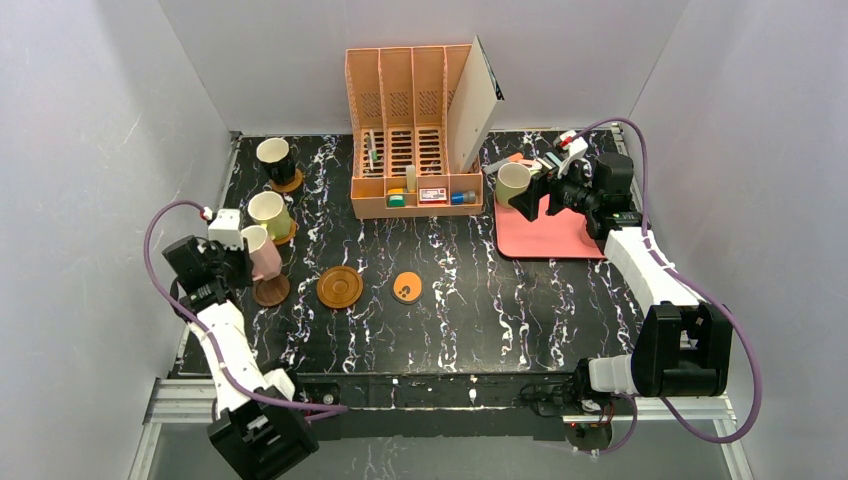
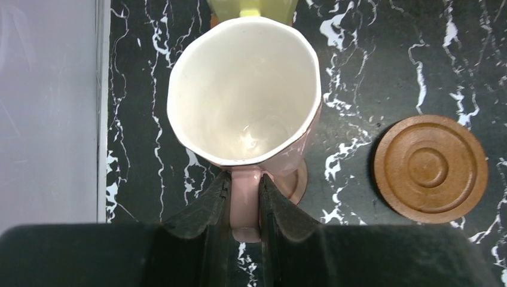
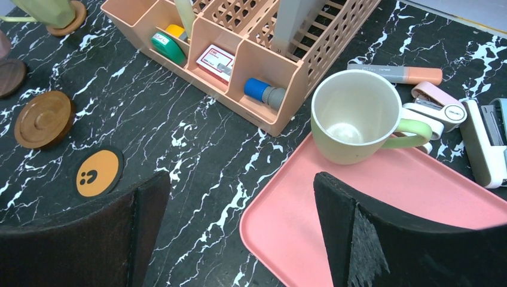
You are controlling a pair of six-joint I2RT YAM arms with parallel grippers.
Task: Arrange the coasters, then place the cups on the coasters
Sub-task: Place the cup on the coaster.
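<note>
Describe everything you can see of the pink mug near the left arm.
The pink mug looks like glazed ceramic: pink outside, glossy cream inside, empty, with a slightly faceted rim and a body narrowing towards the base. Its handle is pinched between the fingers of the left gripper. It is roughly upright over the dark brown coaster, at the left side of the table; whether its base rests on that coaster cannot be told.
</note>
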